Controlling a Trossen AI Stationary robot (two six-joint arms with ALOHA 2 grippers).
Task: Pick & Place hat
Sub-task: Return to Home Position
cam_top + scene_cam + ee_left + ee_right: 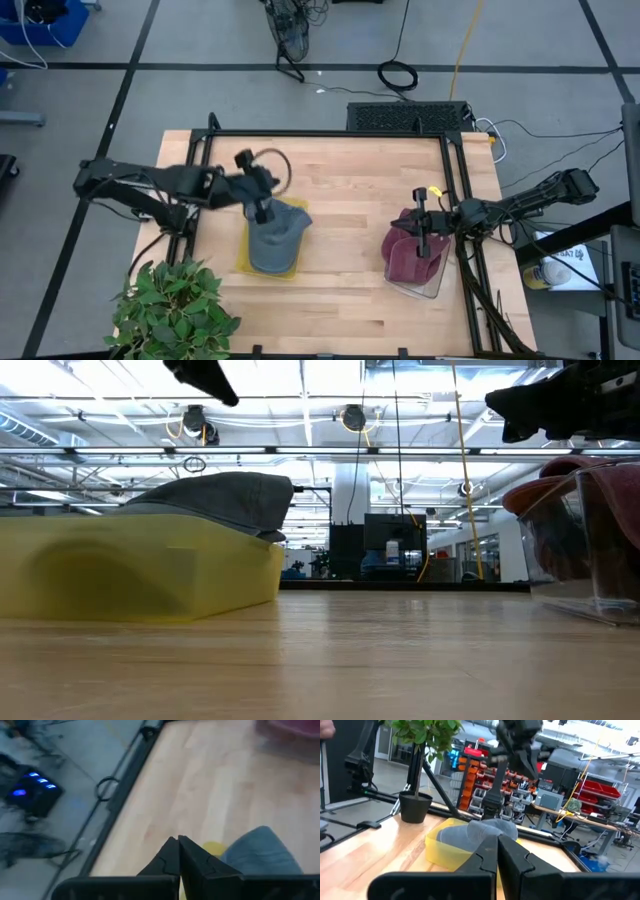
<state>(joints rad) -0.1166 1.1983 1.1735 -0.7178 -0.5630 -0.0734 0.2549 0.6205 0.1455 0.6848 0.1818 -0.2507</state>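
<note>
1. Two arms work over a wooden surface (350, 180) in the high view. The left gripper (261, 207) hangs above the far end of the yellow bin (243, 262). A blue cap (275, 238) lies in the bin, its long axis running from the far edge toward the near edge. The right gripper (421, 242) hangs over a clear bin (432, 287) holding a maroon cap (405, 255), well apart. The left arm is much the nearer to the blue cap.
2. Low view: the blue cap domes above the yellow bin's rim. Both grippers show as dark shapes high above their bins, touching nothing.
3. Left wrist view: the left fingers (192, 860) are pressed together and hold nothing. The blue cap lies just below and beyond their tips, apart from them.
4. Right wrist view: the right fingers (515, 857) are likewise clenched and empty. Across the surface sits the yellow bin, with the left gripper above it.
5. Judgement: the cap looks placed. The left arm is already high and clear of the cap, so it can retreat straight back to the left.
</note>
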